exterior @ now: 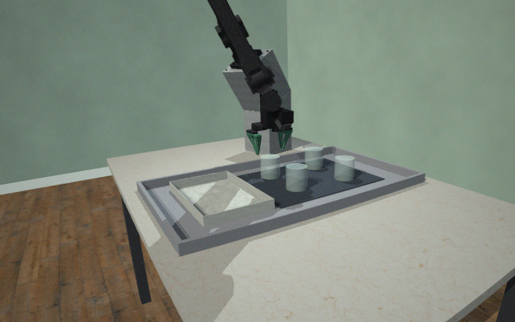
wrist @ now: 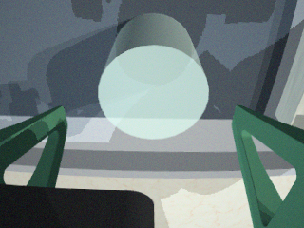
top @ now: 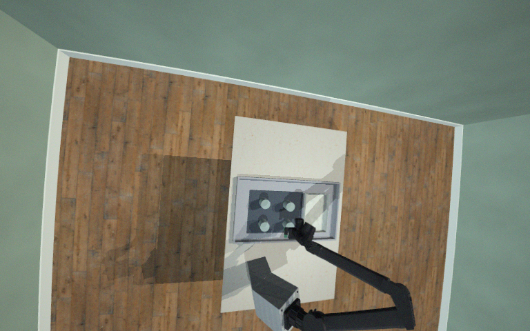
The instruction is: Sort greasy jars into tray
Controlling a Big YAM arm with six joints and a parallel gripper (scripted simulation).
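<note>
The glass jar to be tested (top: 288,223) (exterior: 269,167) (wrist: 153,92) stands upright on the drying mat (top: 275,214) (exterior: 334,190) (wrist: 237,90), at the corner nearest both the tray and the arm's base; its long axis is vertical. The pincer (top: 292,229) (exterior: 270,151) (wrist: 149,115) is above it, fully open, one finger toward each side and nothing held. From where I stand the fingertips are at or just above the level of the jar's top; contact is not evident. The wrist view places the jar laterally between the fingers, its top centre ahead of the fingertip line, on the side away from the base. The next move, in my judgement: advance slightly outward, then lower straight down to straddle the wall before closing. Caution: an off-centre descent could strike the rim or tip the jar. Grease cannot be seen, so grip or push must decide. The other three jars stand apart on the mat; the tray (top: 327,212) (exterior: 239,212) (wrist: 291,90) beside it holds no jar, and around both runs the grey rimmed surface (top: 242,210) (exterior: 304,213) (wrist: 190,133)
</note>
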